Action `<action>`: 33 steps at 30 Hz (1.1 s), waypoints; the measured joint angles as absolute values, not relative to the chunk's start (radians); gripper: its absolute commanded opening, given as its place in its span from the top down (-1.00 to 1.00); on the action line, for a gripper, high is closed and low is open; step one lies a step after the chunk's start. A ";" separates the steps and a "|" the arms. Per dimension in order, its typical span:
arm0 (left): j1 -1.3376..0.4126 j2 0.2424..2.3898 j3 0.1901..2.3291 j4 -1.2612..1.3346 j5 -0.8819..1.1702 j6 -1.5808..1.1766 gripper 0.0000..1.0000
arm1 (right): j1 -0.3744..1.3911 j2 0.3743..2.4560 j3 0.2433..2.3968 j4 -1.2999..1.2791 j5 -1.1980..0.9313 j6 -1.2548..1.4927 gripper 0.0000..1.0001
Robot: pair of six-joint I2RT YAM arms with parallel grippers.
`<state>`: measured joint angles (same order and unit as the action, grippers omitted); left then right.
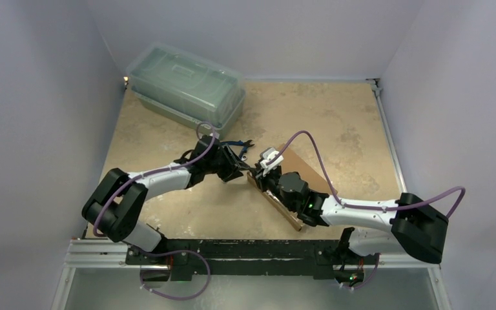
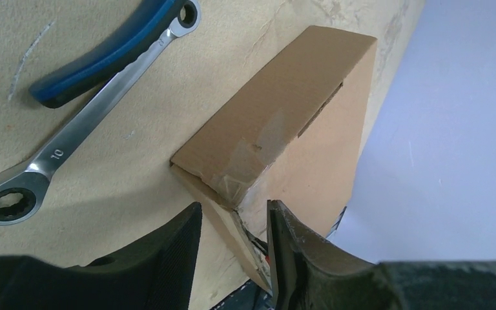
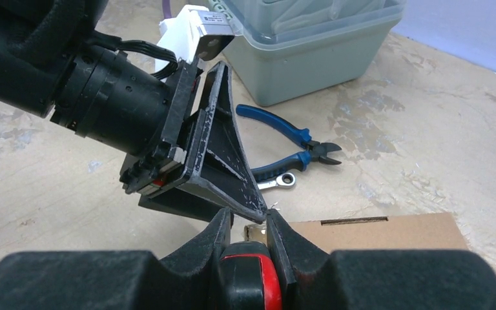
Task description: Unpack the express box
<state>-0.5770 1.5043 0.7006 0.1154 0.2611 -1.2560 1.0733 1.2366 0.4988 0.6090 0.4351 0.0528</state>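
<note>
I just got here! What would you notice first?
In the middle, the left gripper straddles a corner of the brown cardboard box, nose to nose with the right gripper, shut on a red-and-black object. A big see-through grey-green lidded container sits in the far left corner.

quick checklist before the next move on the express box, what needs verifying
1. Left pincer straddles the taped corner of the express box: ok, jaws apart, not clamped.
2. Right pincer shut on the red tool: ok.
3. Where the tool's tip sits on the box: cannot tell, hidden.
4. Lid freed: not ok, tape covers the corner.
5. Wrench and pliers lie apart from the box: ok.
</note>
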 measured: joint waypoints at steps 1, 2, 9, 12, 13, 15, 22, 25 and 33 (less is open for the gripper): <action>-0.581 1.508 0.701 0.116 0.257 -1.263 0.15 | 1.073 1.237 0.499 0.609 0.435 0.053 1.00; -0.585 1.510 0.700 0.116 0.253 -1.265 0.15 | 1.073 1.237 0.499 0.609 0.435 0.052 1.00; -0.611 1.556 0.701 0.142 0.246 -1.290 0.21 | 1.073 1.237 0.499 0.609 0.435 0.052 1.00; -0.612 1.588 0.701 0.180 0.249 -1.299 0.27 | 1.073 1.237 0.499 0.607 0.435 0.045 1.00; -0.612 1.592 0.701 0.193 0.246 -1.299 0.31 | 1.073 1.237 0.499 0.607 0.435 0.044 1.00; -0.615 1.597 0.701 0.210 0.238 -1.298 0.38 | 1.073 1.237 0.499 0.606 0.438 0.040 1.00; -0.620 1.629 0.717 0.254 0.215 -1.287 0.43 | 1.073 1.209 0.500 0.566 0.458 0.025 1.00; -0.624 1.645 0.743 0.245 0.200 -1.262 0.44 | 1.072 1.188 0.505 0.525 0.469 0.026 1.00; -0.622 1.711 0.824 0.237 0.188 -1.215 0.45 | 1.073 1.143 0.524 0.403 0.506 0.031 1.00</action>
<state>-0.6224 1.7111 0.8242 0.2375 0.1879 -1.2148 1.0725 1.1431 0.5236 0.4034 0.5056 0.0307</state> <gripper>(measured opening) 0.281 0.263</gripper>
